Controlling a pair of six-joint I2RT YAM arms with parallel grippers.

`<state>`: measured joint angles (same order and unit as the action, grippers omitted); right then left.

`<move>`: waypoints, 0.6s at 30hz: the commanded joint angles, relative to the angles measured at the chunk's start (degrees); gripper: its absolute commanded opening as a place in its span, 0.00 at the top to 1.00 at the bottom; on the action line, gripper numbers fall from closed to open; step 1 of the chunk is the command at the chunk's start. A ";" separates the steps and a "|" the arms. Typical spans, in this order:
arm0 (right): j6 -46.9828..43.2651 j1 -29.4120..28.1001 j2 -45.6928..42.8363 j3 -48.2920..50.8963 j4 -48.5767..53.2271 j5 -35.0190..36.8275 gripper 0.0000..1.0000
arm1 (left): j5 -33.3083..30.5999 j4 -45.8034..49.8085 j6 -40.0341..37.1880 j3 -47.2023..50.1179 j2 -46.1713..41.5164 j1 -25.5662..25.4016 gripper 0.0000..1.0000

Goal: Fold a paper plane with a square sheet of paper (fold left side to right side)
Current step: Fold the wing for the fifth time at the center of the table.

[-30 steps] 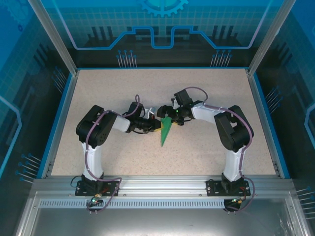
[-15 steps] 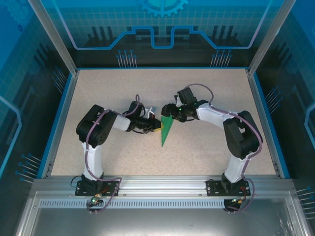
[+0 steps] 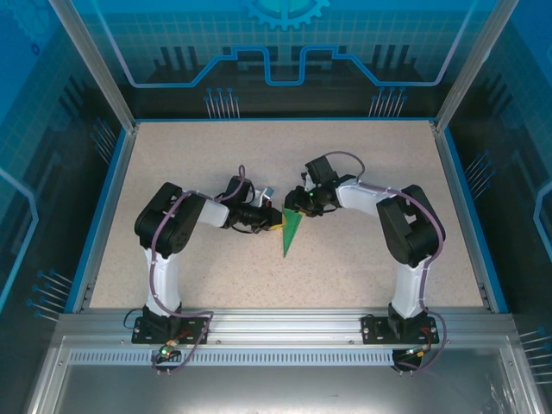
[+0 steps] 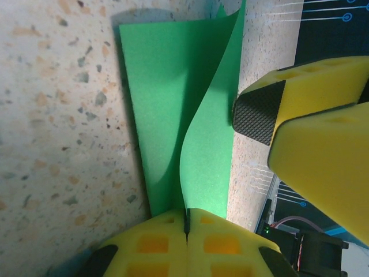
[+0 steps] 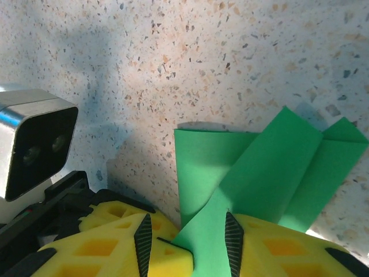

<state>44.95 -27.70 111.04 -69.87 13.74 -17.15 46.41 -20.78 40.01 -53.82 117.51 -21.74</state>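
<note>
The thin bright green square sheet of paper (image 3: 291,231), creased into a narrow dart with one flap curling up, lies near the speckled table's (image 3: 172,172) middle. Your left end effector (image 4: 185,222) is clamped on its edge. Your right end effector (image 5: 187,236) has just narrowed from wide open. Its jaws straddle the flap without pinching yet, so a grab looks imminent.
</note>
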 commanded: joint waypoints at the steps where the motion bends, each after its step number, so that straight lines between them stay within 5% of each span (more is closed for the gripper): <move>1: -0.87 -0.33 1.43 -2.06 2.68 -0.76 0.59 | -4.54 2.47 -3.06 -1.20 4.01 -0.37 1.00; 18: -2.17 -0.36 2.15 -1.94 6.31 2.16 0.59 | -4.06 3.81 -3.59 -2.78 5.20 -0.49 0.98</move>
<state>43.44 -27.73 111.94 -71.02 17.63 -15.97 48.18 -17.98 38.83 -55.79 118.58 -21.47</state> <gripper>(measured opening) 0.413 0.043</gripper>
